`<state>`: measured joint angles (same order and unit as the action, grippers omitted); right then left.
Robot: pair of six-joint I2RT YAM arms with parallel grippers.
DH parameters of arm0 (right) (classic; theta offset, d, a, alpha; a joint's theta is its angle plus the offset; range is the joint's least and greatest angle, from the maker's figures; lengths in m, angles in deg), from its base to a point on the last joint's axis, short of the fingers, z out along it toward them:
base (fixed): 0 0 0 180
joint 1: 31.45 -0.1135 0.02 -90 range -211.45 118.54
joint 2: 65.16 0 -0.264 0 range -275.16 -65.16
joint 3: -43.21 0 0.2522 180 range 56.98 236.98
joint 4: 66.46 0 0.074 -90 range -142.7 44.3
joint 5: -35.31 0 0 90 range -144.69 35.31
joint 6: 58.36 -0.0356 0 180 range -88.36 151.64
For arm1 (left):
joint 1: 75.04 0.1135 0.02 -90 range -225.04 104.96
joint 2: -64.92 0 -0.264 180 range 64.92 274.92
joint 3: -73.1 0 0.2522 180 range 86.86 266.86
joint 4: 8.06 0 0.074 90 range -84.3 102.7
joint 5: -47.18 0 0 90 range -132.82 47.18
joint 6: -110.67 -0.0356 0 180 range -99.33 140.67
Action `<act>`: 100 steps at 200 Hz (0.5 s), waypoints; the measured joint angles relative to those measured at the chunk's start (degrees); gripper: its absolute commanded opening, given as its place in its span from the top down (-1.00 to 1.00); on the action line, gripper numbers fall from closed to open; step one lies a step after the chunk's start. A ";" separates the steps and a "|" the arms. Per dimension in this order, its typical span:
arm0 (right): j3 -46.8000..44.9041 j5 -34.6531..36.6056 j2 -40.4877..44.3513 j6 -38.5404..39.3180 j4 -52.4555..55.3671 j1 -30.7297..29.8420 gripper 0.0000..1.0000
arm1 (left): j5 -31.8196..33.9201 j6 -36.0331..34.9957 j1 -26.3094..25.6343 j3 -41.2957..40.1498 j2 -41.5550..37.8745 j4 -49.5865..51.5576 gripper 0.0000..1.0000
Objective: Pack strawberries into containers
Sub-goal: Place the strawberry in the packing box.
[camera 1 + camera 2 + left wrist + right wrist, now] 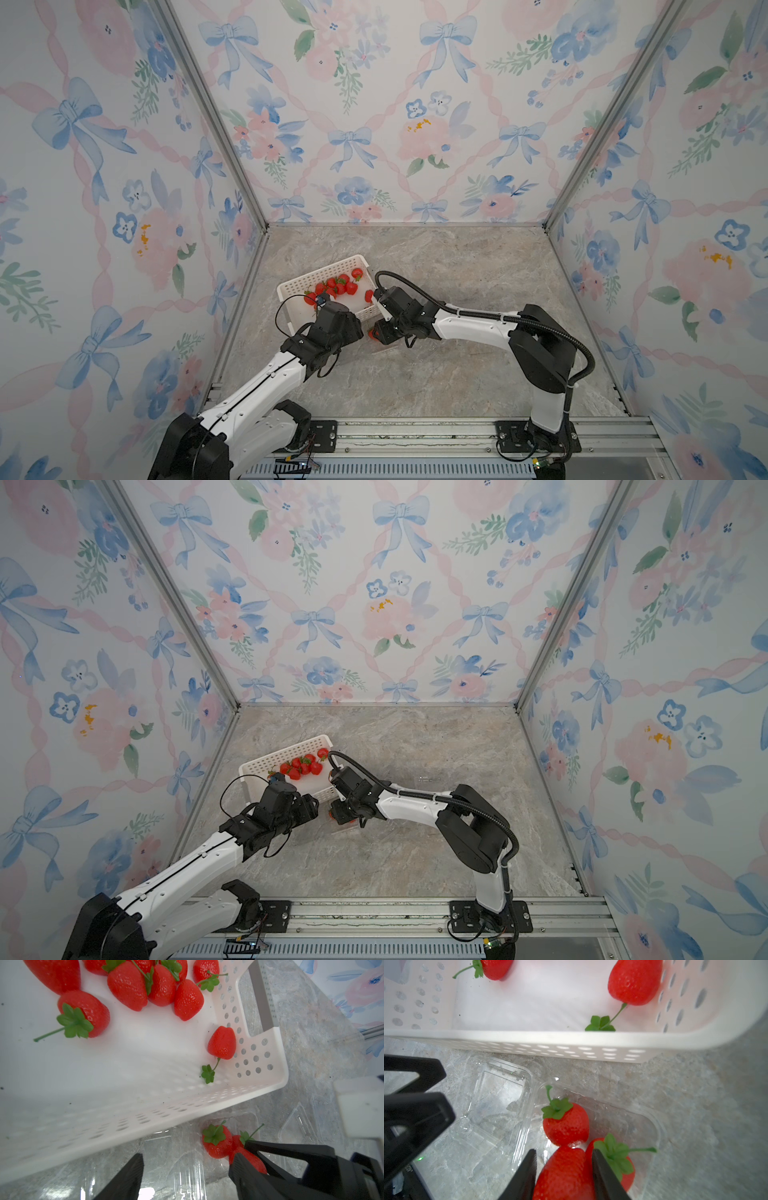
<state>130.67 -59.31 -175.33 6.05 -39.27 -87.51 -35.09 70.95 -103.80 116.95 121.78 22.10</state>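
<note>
Both top views: high at rig's near edge, angled down over whole surface point(457, 270). Wrist cameras: close, downward; share basket point(280, 1053) wall, containers point(500, 1093).

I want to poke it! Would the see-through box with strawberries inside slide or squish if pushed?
It would probably slide easily: the clear box looks thin and light, and sits on a smooth stone tabletop. Its thin walls would likely bend if squeezed. The strawberries inside add a little weight, so it may not tip.
</note>
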 measured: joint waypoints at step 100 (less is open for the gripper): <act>-0.79 0.20 -0.96 -0.42 -0.42 -0.07 -0.10 | 0.70 1.01 -0.74 0.00 0.00 -0.02 -0.42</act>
<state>129.88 -59.12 -176.29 5.64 -39.68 -87.57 -34.39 71.96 -104.54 116.95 121.78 22.08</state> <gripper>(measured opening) 0.551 0.711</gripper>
